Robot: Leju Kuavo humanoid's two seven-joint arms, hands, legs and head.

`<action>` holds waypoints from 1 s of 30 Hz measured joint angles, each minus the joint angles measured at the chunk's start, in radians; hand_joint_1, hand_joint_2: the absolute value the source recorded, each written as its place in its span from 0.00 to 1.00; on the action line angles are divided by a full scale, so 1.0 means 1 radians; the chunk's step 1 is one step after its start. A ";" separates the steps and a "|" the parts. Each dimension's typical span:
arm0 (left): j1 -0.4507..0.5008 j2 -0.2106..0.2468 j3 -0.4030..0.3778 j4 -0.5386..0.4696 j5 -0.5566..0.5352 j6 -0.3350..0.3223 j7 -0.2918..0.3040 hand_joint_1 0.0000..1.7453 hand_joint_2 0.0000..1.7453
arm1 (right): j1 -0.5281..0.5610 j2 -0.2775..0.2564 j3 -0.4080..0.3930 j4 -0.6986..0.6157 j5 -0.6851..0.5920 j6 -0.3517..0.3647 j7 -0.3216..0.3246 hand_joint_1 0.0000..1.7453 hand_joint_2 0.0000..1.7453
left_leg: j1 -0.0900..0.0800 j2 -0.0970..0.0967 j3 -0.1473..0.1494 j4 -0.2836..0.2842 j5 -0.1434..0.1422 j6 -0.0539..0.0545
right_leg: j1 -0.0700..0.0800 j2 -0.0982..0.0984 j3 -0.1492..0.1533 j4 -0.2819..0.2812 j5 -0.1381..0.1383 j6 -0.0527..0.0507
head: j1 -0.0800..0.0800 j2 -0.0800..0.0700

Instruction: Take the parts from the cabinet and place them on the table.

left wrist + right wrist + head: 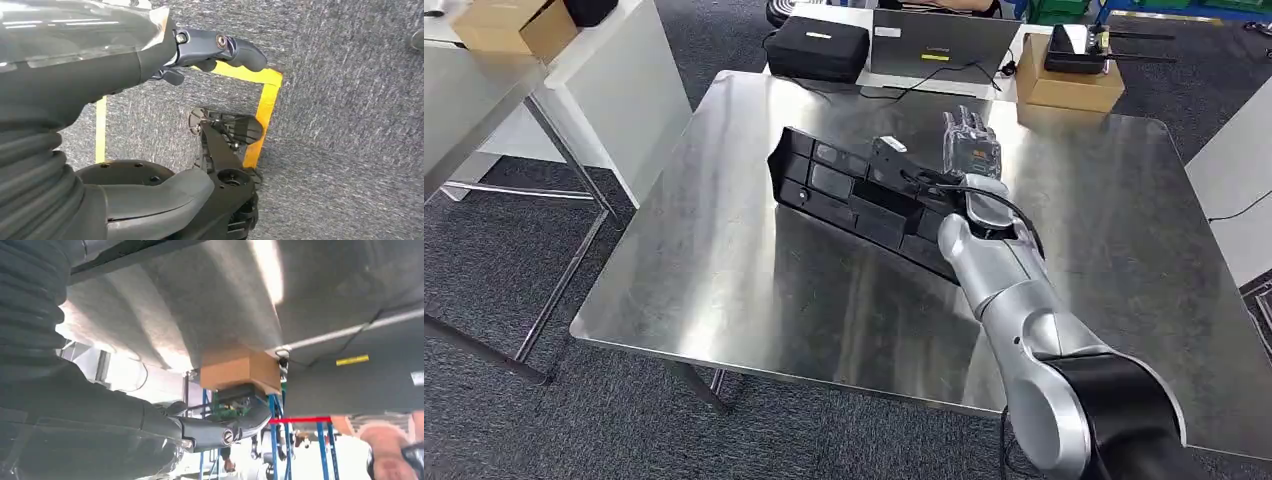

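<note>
Black part (854, 195) lies tilted on steel desk (724, 270), near centre, long axis slanting from far left to near right. Right hand (972, 150) over part's right end, fingers extended, spread; contact with part cannot be judged. Left hand (220, 50) hangs over carpet (340, 100), fingers loosely apart, holding nothing. Cardboard box (1069, 85) at desk's far edge.

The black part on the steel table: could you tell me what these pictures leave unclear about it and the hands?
- Head view: the right hand and forearm cover the near right end of the black part, so any grip or contact is hidden.
- Right wrist view: the steel table and a blurred finger appear; the part cannot be made out.
- Left wrist view: the left hand hangs over carpet, its fingers partly cut off.
</note>
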 joint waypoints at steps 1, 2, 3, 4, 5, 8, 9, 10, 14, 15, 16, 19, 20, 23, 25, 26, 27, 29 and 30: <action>0.000 0.000 0.001 0.000 0.000 0.000 0.000 0.00 1.00 | -0.002 0.000 0.000 0.002 -0.002 0.006 0.001 0.00 1.00 | 0.000 0.000 0.000 0.000 0.000 0.000 | 0.000 0.000 0.000 0.000 0.000 0.000 | 0.000 0.000; 0.000 0.000 0.003 0.000 0.001 0.000 0.001 0.00 1.00 | -0.003 0.001 0.000 0.005 -0.003 0.011 0.002 0.00 1.00 | 0.000 0.000 0.000 0.000 0.000 0.000 | 0.000 0.000 0.000 0.000 0.000 0.000 | 0.000 0.000; 0.000 0.001 0.004 0.000 0.001 -0.001 0.003 0.00 1.00 | -0.006 0.002 0.000 0.009 -0.009 0.023 0.004 0.00 1.00 | 0.000 0.000 0.000 0.000 0.000 0.000 | 0.000 0.000 0.000 0.000 0.000 0.000 | 0.000 0.000; 0.000 0.001 0.005 0.000 0.001 -0.001 0.005 0.00 1.00 | -0.009 0.003 0.000 0.012 -0.017 0.038 0.004 0.00 1.00 | 0.000 0.000 0.000 0.000 0.000 0.000 | 0.000 0.000 0.000 0.000 0.000 0.000 | 0.000 0.000; 0.000 0.001 0.007 0.000 0.002 -0.002 0.007 0.00 1.00 | -0.013 0.003 0.000 0.015 -0.029 0.053 0.002 0.00 1.00 | 0.000 0.000 0.000 0.000 0.000 0.000 | 0.000 0.000 0.000 0.000 0.000 0.000 | 0.000 0.000; 0.000 0.001 0.014 0.000 0.002 -0.004 0.011 0.00 1.00 | -0.024 0.005 -0.014 0.025 -0.066 0.096 -0.014 0.00 1.00 | 0.000 0.000 0.000 0.000 0.000 0.000 | 0.000 0.000 0.000 0.000 0.000 0.000 | 0.000 0.000; 0.000 0.001 0.014 0.000 0.002 -0.005 0.011 0.00 1.00 | -0.027 0.006 -0.017 0.028 -0.069 0.100 -0.014 0.00 1.00 | 0.000 0.000 0.000 0.000 0.000 0.000 | 0.000 0.000 0.000 0.000 0.000 0.000 | 0.000 0.000; 0.001 0.001 0.014 0.000 0.002 -0.006 0.011 0.00 1.00 | -0.031 0.006 -0.019 0.031 -0.075 0.106 -0.017 0.00 1.00 | 0.000 0.000 0.000 0.000 0.000 0.000 | 0.000 0.000 0.000 0.000 0.000 0.000 | 0.000 0.000; 0.001 0.002 0.015 0.000 -0.001 -0.013 0.023 0.00 1.00 | -0.048 0.008 -0.079 0.052 -0.231 0.241 -0.060 0.00 1.00 | 0.000 0.000 0.001 0.000 0.000 0.000 | 0.000 0.000 0.000 0.000 0.000 0.000 | 0.000 0.000; 0.001 0.002 0.015 0.000 -0.002 -0.016 0.026 0.00 1.00 | -0.051 0.007 -0.102 0.058 -0.269 0.269 -0.064 0.00 1.00 | 0.000 0.000 0.001 0.000 0.000 0.000 | 0.000 0.000 0.000 0.000 0.000 0.000 | 0.000 0.000; 0.001 0.002 0.015 0.000 -0.002 -0.016 0.029 0.00 1.00 | -0.054 0.005 -0.126 0.064 -0.296 0.293 -0.068 0.00 1.00 | 0.000 0.000 0.001 0.000 0.000 0.000 | 0.000 0.000 0.000 0.000 0.000 0.000 | 0.000 0.000; 0.002 0.003 0.016 0.000 -0.002 -0.016 0.033 0.00 1.00 | -0.066 -0.001 -0.186 0.084 -0.347 0.359 -0.076 0.00 1.00 | 0.000 0.000 0.001 0.000 0.000 0.000 | 0.000 0.000 0.000 0.000 0.000 0.000 | 0.000 0.000; 0.002 0.004 0.018 0.000 -0.002 -0.015 0.034 0.00 1.00 | -0.069 -0.002 -0.198 0.089 -0.354 0.370 -0.079 0.00 1.00 | 0.000 0.000 0.001 0.000 0.000 0.000 | 0.000 0.000 0.000 0.000 0.000 0.000 | 0.000 0.000; 0.002 0.005 0.022 0.000 0.002 -0.014 0.035 0.00 1.00 | -0.074 0.000 -0.216 0.098 -0.342 0.364 -0.089 0.00 1.00 | 0.000 0.000 0.001 0.000 0.000 0.000 | 0.000 0.000 0.000 0.000 0.000 0.000 | 0.000 0.000; 0.002 0.005 0.024 0.000 0.008 -0.011 0.035 0.00 1.00 | -0.071 0.007 -0.212 0.099 -0.293 0.288 -0.105 0.00 1.00 | 0.000 0.001 0.001 0.000 0.000 0.000 | 0.000 0.000 0.000 0.000 0.000 0.000 | 0.000 0.000; 0.002 0.005 0.026 0.000 0.009 -0.008 0.035 0.00 1.00 | -0.071 0.013 -0.202 0.098 -0.268 0.238 -0.111 0.00 1.00 | 0.000 0.001 0.001 0.000 0.000 0.000 | 0.000 0.000 0.000 0.000 0.000 0.000 | 0.000 0.000; 0.002 0.004 0.028 0.000 0.009 -0.008 0.035 0.00 0.00 | -0.070 0.018 -0.186 0.098 -0.248 0.194 -0.117 0.00 1.00 | 0.000 0.001 0.001 0.000 0.000 0.000 | 0.000 0.000 0.000 0.000 0.000 0.000 | 0.000 0.000; 0.001 0.003 0.029 0.000 0.010 -0.003 0.031 0.00 0.00 | -0.066 0.026 -0.165 0.097 -0.220 0.138 -0.127 0.00 0.00 | 0.000 0.003 0.001 0.000 0.000 0.000 | 0.000 0.000 0.000 0.000 0.000 0.000 | 0.000 0.000; 0.002 0.003 0.030 0.000 0.010 0.002 0.027 0.00 0.00 | -0.059 0.028 -0.154 0.092 -0.200 0.089 -0.137 0.00 0.00 | 0.000 0.002 0.001 0.000 0.000 0.000 | 0.000 0.000 0.000 0.000 0.000 0.000 | 0.000 0.000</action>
